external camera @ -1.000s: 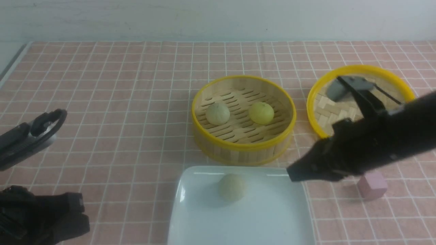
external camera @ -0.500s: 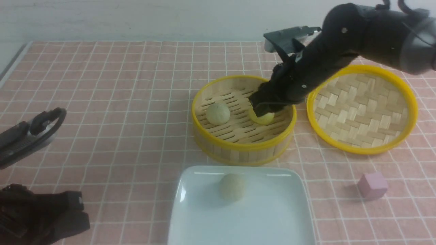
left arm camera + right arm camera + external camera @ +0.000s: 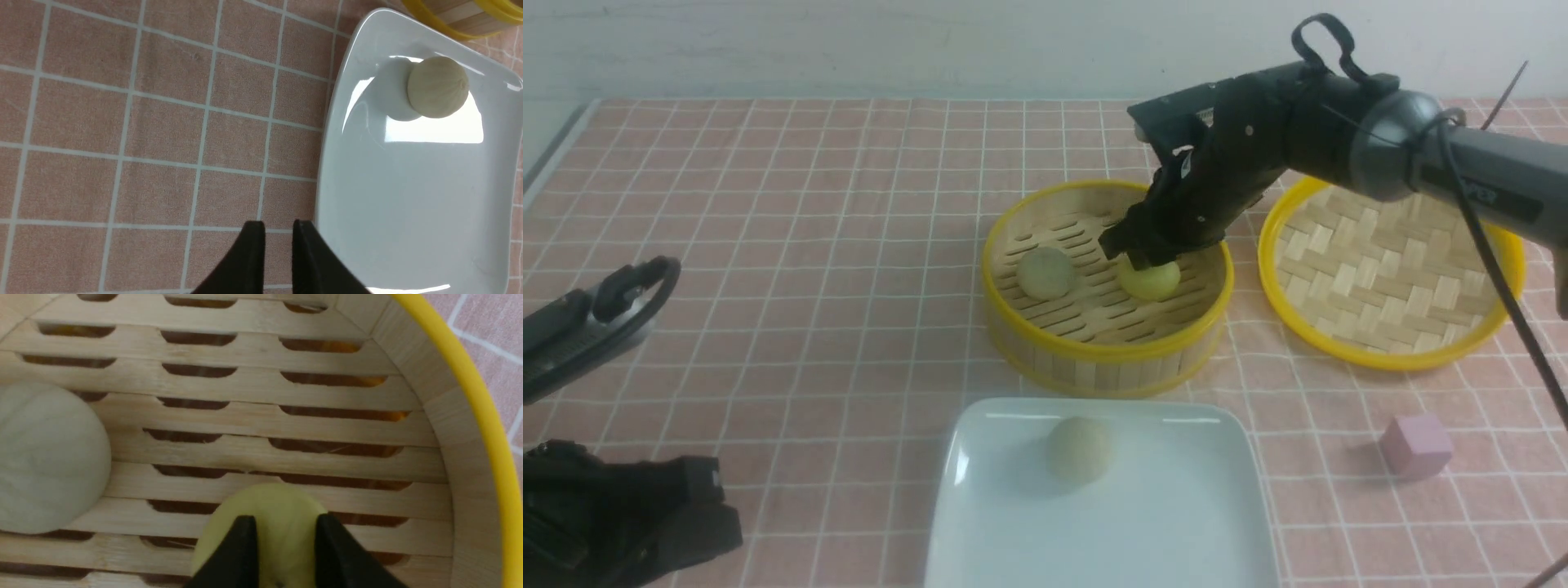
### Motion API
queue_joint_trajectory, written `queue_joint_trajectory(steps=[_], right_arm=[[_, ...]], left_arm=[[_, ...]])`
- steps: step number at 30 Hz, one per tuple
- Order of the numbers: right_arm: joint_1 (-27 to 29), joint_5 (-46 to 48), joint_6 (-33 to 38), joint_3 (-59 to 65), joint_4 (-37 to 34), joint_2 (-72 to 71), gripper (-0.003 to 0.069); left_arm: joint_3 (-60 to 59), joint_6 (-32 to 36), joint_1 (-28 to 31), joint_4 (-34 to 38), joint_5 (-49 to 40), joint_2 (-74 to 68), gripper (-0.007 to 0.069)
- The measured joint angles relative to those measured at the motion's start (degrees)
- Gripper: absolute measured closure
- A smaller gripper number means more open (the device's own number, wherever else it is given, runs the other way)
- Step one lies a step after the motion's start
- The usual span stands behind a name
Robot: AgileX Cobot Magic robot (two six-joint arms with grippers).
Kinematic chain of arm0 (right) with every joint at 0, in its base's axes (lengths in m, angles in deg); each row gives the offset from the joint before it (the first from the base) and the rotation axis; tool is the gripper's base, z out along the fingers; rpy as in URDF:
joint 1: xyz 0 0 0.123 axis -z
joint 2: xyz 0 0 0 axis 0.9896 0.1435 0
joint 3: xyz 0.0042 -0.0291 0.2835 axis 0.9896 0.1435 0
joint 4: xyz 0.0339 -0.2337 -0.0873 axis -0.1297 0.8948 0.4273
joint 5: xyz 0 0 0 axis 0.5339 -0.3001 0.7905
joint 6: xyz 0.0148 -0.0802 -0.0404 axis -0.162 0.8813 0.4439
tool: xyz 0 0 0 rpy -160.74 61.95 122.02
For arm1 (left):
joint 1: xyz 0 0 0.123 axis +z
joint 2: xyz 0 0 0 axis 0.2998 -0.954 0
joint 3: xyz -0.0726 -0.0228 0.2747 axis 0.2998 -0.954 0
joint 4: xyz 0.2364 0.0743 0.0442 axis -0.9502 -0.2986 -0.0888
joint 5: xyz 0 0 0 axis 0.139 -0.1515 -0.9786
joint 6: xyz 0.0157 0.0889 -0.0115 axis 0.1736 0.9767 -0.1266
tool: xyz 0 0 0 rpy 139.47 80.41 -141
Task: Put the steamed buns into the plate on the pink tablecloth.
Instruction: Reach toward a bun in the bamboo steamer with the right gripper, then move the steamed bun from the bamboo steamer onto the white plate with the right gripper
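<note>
Steamed buns split between steamer and plate

The right gripper (image 3: 1134,251), fingers parted, partly hides the yellow bun (image 3: 1149,280) in the steamer basket (image 3: 1107,351), beside a greenish bun (image 3: 1045,273); whether it grips, I cannot tell. A beige bun (image 3: 1080,450) sits on the plate (image 3: 1111,531). The left gripper (image 3: 279,228) stands slightly open.

A hard white glare is thrown across the glossy white square plate (image 3: 400,196); the right wrist view is softly blurred.
</note>
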Motion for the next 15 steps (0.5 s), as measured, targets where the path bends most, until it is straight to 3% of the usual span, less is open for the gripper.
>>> queue_joint_trajectory(steps=[2, 4, 10, 15], right_arm=[[0.0, 1.1, -0.5, 0.0, -0.6, -1.0, 0.0622], [0.0, 3.9, -0.6, 0.0, -1.1, -3.2, 0.0649], [-0.3, 18.8, -0.6, 2.1, -5.2, -16.6, 0.0652], [-4.5, 18.5, -1.7, 16.7, -7.1, -25.1, 0.0652]], left_arm=[[0.0, 0.0, 0.0, 0.4, 0.0, 0.0, 0.0492], [0.0, 0.0, 0.0, 0.4, 0.0, 0.0, 0.0491], [0.0, 0.0, 0.0, 0.4, 0.0, 0.0, 0.0487], [0.0, 0.0, 0.0, 0.5, 0.3, 0.0, 0.0481]])
